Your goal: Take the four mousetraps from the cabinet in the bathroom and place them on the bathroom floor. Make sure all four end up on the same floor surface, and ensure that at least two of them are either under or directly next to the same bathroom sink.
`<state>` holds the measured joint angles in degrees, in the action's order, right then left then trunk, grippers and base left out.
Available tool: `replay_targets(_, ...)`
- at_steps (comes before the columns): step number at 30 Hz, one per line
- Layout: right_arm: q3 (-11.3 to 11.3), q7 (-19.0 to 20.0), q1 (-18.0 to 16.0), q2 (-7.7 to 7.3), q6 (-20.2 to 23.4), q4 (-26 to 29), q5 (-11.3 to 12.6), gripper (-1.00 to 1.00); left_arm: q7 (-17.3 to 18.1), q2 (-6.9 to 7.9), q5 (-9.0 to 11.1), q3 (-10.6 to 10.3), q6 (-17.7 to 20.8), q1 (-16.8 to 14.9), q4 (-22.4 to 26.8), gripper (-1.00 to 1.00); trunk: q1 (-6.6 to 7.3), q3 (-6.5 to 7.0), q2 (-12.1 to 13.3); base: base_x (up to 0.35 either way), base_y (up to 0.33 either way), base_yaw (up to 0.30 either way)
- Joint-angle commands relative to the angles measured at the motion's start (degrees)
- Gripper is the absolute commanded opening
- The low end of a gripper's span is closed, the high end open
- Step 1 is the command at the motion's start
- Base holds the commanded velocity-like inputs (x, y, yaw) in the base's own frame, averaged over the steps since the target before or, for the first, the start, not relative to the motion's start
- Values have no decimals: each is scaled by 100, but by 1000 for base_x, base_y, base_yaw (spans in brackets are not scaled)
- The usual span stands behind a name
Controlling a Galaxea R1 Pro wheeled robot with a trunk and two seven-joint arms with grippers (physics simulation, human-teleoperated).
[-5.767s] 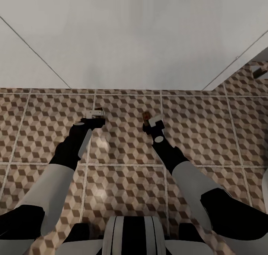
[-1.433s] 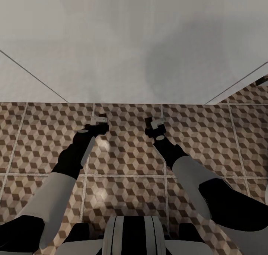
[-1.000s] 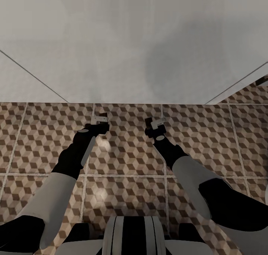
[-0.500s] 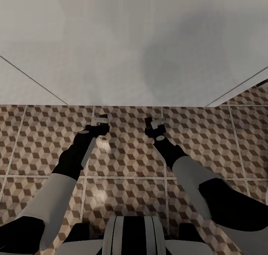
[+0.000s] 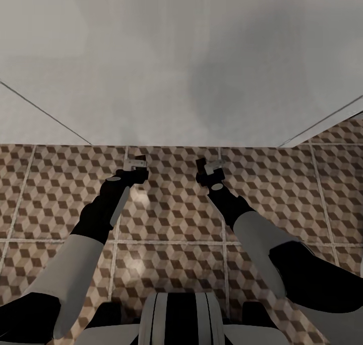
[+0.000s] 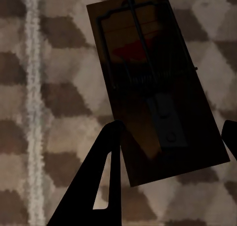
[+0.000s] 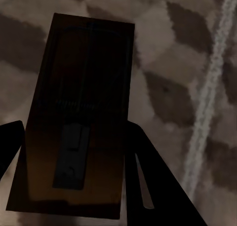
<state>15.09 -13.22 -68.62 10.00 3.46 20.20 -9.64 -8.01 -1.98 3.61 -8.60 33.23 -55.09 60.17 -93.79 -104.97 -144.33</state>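
Vanity front [image 5: 181, 58] is looming larger at 12 o'clock as the robot edges closer; left gripper [image 5: 135, 164] and right gripper [image 5: 212, 167] are each clamping a mousetrap [image 6: 153, 82] [image 7: 79, 132] above the bathroom floor [image 5: 171, 209].

Both grippers [image 5: 136, 162] [image 5: 207, 164] over bathroom floor [image 5: 171, 209], seemingly holding mousetraps.

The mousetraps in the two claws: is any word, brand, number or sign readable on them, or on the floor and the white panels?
None can be read.
Left claw's mousetrap: a red mark, no letters.
Right claw's mousetrap: dark, no text to be seen.
Bathroom floor: cube pattern, no writing.
White vanity panels: plain, no label.
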Motion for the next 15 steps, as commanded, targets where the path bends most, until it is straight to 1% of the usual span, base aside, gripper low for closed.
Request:
replay_targets(1,20,-22,-2,0,28,2,-38,-100,-34,3,35,-10,26,-2,4,-100,0,-3,-1,39,0,0)
replay_targets(15,20,-22,-2,0,-12,2,-37,-100,-34,-4,35,-10,20,25,-67,-100,0,-3,-1,5,0,0)
